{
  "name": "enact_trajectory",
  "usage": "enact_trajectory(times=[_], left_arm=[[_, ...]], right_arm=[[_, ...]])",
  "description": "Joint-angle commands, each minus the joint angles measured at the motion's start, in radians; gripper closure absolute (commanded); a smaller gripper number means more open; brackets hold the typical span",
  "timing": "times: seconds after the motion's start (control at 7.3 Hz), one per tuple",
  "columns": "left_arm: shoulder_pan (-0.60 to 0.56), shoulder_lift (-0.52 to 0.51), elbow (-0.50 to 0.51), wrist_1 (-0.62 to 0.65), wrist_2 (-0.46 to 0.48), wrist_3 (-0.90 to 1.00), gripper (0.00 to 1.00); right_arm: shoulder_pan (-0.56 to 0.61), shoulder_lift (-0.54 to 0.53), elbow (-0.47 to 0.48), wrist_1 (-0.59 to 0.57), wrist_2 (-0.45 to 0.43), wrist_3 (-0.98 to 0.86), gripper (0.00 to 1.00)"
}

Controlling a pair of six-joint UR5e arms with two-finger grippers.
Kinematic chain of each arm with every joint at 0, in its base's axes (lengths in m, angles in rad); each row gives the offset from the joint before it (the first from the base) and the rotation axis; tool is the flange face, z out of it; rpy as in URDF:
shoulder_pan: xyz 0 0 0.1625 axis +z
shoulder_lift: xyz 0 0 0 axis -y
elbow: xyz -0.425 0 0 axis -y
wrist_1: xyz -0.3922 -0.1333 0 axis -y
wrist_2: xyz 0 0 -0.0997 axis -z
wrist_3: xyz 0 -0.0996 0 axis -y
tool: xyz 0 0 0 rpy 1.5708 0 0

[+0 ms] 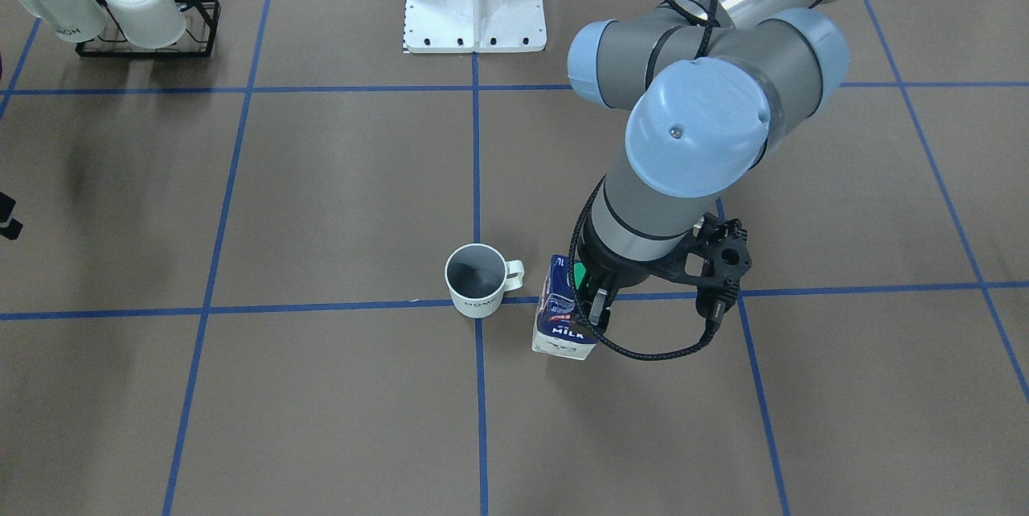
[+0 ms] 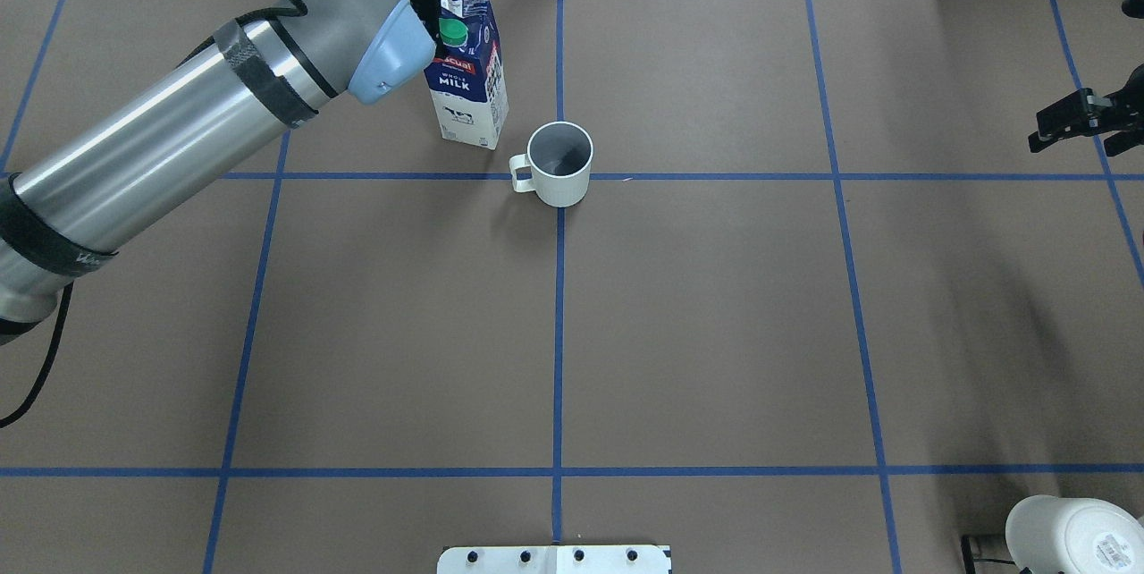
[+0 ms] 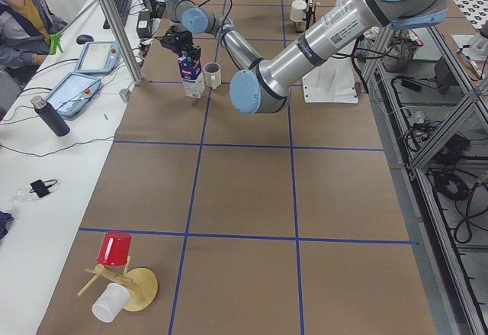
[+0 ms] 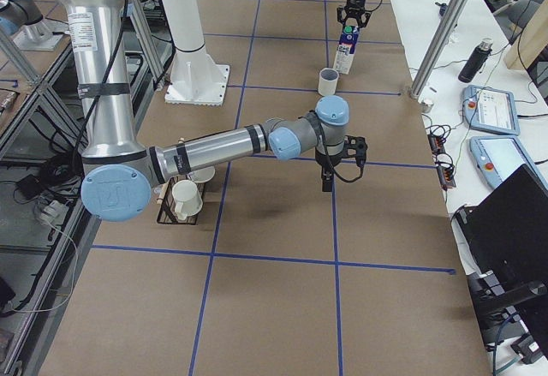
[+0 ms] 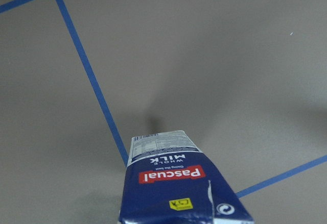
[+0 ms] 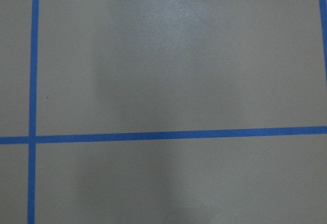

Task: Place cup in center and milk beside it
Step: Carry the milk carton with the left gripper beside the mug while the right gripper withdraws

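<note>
Cup (image 2: 560, 164) upright (capped milk (image 2: 467, 82) just beside).

Left arm (image 1: 643, 210), silver tube, grey joint housings, pale-blue round caps, one cap screw, black braided cable (image 1: 647, 354), black wrist bracket (image 1: 723, 259).

Four white mugs: one cup (image 1: 474, 279) on the bench (image 1: 321, 202), two other mugs (image 1: 58, 0) (image 1: 146, 10) on one black rack (image 1: 205, 27), one on a wooden stand. One milk carton (image 1: 559, 321). One red cup (image 3: 114, 248). Two robot arms: left arm (image 1: 691, 122), right arm (image 4: 223, 149).
</note>
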Motion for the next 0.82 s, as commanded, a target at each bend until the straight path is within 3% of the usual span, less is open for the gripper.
enact_trajectory(times=[0.0,0.41,0.68], left_arm=[[0.015,0.002,0.002,-0.022,0.008,-0.032,0.51],[0.029,0.009,0.008,-0.062,0.010,-0.049,0.46],[0.038,0.044,0.003,-0.137,0.010,-0.049,0.21]], right_arm=[[0.003,-0.002,-0.002,0.000,-0.001,0.001,0.00],[0.003,-0.002,-0.002,0.000,0.002,0.001,0.00],[0.003,0.001,-0.005,-0.002,0.001,0.001,0.00]])
